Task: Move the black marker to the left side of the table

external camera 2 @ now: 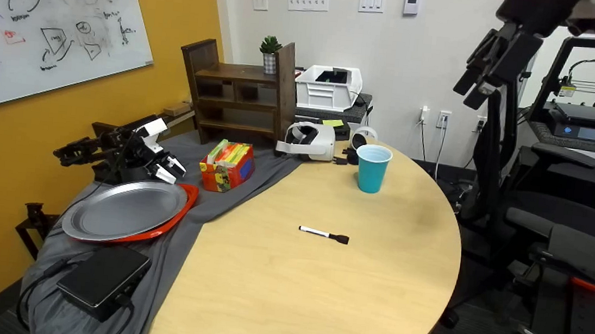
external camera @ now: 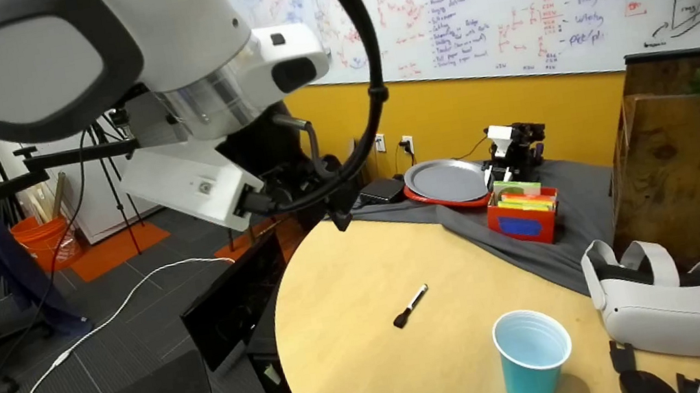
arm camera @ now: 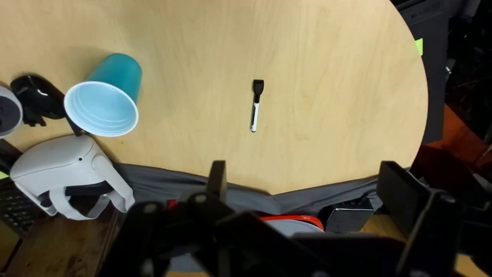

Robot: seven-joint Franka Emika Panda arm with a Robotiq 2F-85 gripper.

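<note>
Lower left of my wrist view: white headset (arm camera: 61,159). Left, above it: blue cup (arm camera: 104,96), upright on the table (arm camera: 346,96), open mouth facing me. Just above centre: black marker (arm camera: 256,105), white-barrelled, lying flat on the table, broad black end toward the top edge. Lower edge, right of centre: my gripper (arm camera: 301,175), jaws standing wide apart, nothing held. Lower right: black box (arm camera: 348,219), on gray cloth (arm camera: 292,202).

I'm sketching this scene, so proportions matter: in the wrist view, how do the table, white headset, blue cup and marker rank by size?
Largest to smallest:
table (though cut off by the frame)
white headset
blue cup
marker
That's size as it looks here, not true size.
</note>
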